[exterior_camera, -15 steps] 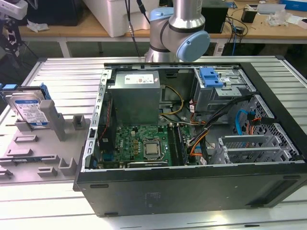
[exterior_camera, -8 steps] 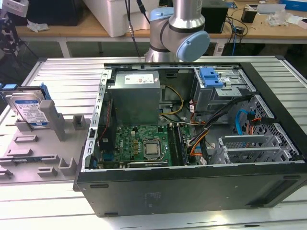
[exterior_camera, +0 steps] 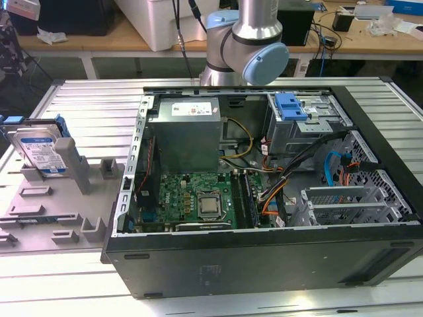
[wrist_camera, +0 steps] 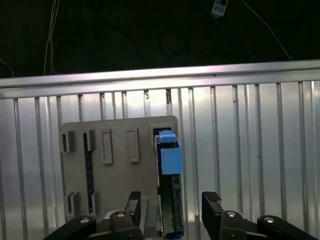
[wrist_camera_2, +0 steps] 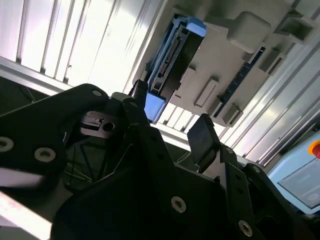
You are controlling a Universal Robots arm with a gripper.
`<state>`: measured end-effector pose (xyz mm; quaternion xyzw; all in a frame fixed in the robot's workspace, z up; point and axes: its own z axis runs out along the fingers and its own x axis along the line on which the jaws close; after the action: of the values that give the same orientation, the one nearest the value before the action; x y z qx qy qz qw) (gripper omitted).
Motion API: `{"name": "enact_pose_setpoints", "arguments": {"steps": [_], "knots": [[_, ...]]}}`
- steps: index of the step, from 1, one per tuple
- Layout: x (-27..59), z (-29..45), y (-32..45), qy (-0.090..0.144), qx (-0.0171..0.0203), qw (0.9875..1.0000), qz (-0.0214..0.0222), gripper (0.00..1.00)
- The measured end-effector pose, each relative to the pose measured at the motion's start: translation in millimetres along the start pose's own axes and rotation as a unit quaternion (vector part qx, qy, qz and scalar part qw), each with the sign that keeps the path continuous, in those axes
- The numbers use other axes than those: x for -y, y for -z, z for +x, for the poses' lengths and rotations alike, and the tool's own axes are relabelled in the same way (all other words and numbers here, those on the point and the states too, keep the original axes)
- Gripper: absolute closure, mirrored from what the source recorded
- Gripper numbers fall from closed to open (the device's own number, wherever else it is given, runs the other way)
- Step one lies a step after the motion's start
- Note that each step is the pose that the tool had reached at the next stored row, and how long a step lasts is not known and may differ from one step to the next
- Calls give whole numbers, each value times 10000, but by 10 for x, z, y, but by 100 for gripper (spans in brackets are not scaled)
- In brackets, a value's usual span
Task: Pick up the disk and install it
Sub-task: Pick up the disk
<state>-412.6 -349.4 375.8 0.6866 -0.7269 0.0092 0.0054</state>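
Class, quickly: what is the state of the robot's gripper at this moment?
Gripper: open, holding nothing. The disk stands on edge in the grey holder, not gripped.

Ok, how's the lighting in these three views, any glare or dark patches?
Exterior view: even light, the inside of the computer case shaded. Second wrist view: strong glare on the ribbed table, the end effector a dark backlit shape. First wrist view: a bright band along the table edge, blackness beyond it, the disk evenly lit.
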Motion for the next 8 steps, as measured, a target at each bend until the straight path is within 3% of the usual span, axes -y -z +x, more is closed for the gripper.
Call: {"name": "enact_pose_setpoints", "arguments": {"steps": [8], "knots": [[-52,-2,0,0,0,10000,0,40]]}}
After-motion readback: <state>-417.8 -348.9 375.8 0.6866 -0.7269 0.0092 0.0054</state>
